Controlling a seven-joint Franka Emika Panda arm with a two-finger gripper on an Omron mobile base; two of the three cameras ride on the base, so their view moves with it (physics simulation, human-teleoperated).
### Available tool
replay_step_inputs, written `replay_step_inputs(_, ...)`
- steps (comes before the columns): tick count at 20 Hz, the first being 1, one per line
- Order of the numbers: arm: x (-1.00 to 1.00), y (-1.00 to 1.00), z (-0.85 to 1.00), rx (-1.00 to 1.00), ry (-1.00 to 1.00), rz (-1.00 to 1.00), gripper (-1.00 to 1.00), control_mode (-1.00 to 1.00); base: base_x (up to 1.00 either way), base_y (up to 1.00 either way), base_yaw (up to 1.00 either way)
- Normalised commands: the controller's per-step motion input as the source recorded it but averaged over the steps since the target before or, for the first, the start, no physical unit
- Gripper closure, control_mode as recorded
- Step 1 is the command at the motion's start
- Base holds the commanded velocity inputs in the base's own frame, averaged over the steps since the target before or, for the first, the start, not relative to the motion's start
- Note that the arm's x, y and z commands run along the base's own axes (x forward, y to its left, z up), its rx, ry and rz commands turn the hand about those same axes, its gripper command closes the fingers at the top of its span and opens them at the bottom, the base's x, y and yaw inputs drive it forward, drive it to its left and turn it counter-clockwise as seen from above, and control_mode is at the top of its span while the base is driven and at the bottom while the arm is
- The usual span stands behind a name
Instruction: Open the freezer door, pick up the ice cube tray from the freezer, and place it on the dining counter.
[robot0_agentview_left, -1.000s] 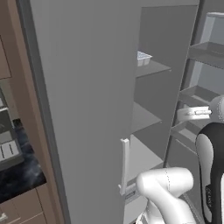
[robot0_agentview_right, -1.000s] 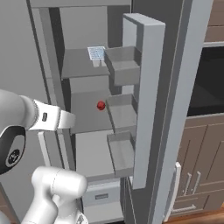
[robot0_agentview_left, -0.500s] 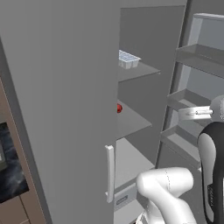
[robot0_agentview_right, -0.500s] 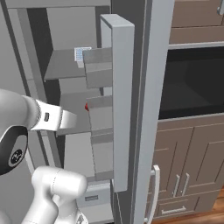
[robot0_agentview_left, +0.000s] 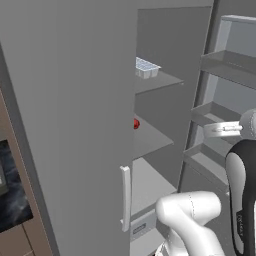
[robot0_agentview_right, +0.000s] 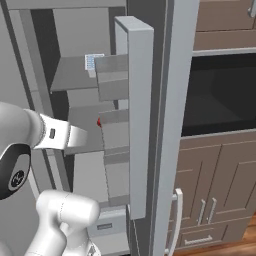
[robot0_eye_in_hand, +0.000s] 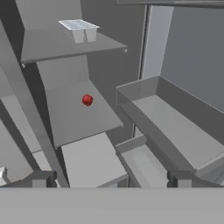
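Ice cube tray (robot0_eye_in_hand: 79, 29) top shelf; far end hidden behind twin door (robot0_agentview_left: 65, 125).

You can count one ice cube tray (robot0_eye_in_hand: 79, 29) on the top shelf (robot0_eye_in_hand: 57, 46) of the open freezer, and one small red round item (robot0_eye_in_hand: 87, 100) on the middle shelf (robot0_eye_in_hand: 78, 116) below it. Three interior shelves are visible in all. On the freezer door (robot0_eye_in_hand: 192, 65), you see two shelf bins (robot0_eye_in_hand: 170, 127) in the hand view, three from the right base view.
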Motion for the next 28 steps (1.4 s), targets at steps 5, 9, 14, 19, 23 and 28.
replay_step_inputs(5,0.0,0.0,0.0,0.0,0.0,0.0,-1.0,1.0,-0.01,0.4,0.03)
replay_step_inputs(9,0.0,0.0,0.0,0.0,0.0,0.0,-1.0,1.0,0.0,0.54,0.04)
replay_step_inputs(14,0.0,0.0,0.0,0.0,0.0,0.0,-1.0,1.0,0.08,0.29,0.03)
replay_step_inputs(19,0.0,0.0,0.0,0.0,0.0,0.0,-1.0,1.0,0.45,0.0,0.0)
replay_step_inputs(23,0.0,0.0,0.0,0.0,0.0,0.0,-1.0,1.0,0.53,0.0,0.0)
replay_step_inputs(28,0.0,0.0,0.0,0.0,0.0,0.0,-1.0,1.0,0.12,0.0,0.02)
